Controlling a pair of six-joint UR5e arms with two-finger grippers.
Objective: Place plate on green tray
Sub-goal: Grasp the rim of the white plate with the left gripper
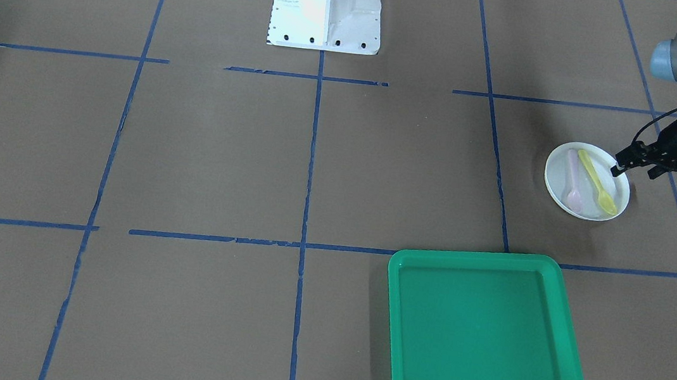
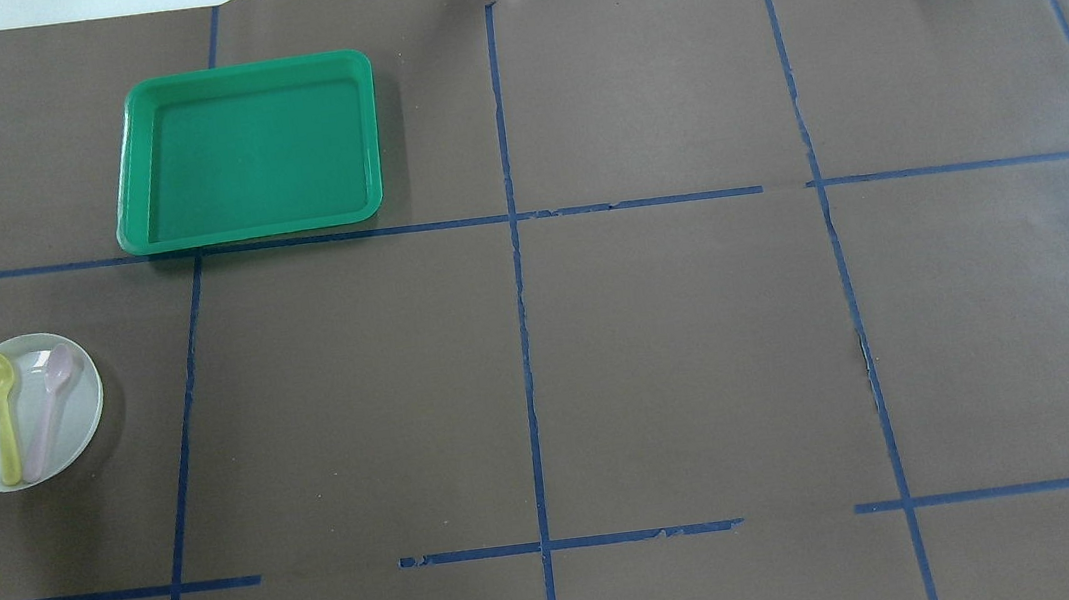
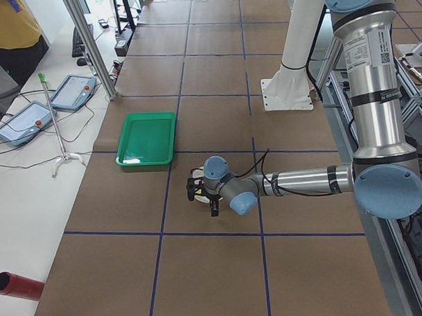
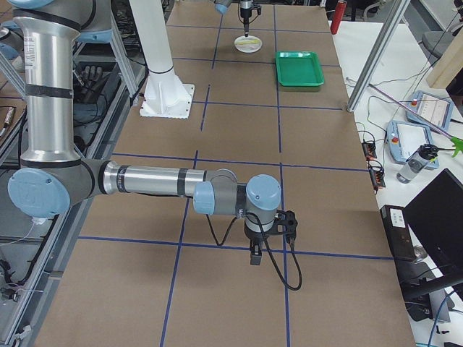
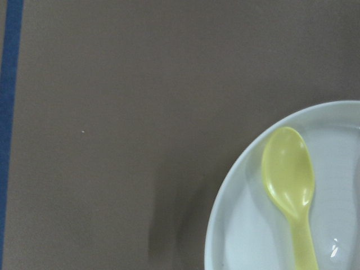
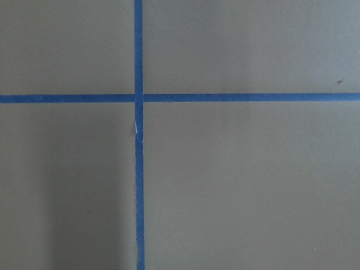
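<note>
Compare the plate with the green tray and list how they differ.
The plate is white, the tray green. The plate is round and smaller, the tray nearly square and larger. The plate holds a yellow spoon and a pink spoon; the tray holds nothing. Both lie flat on the table, apart.

Side by side — yellow spoon (image 1: 596,181), pink spoon (image 1: 574,178).
</note>
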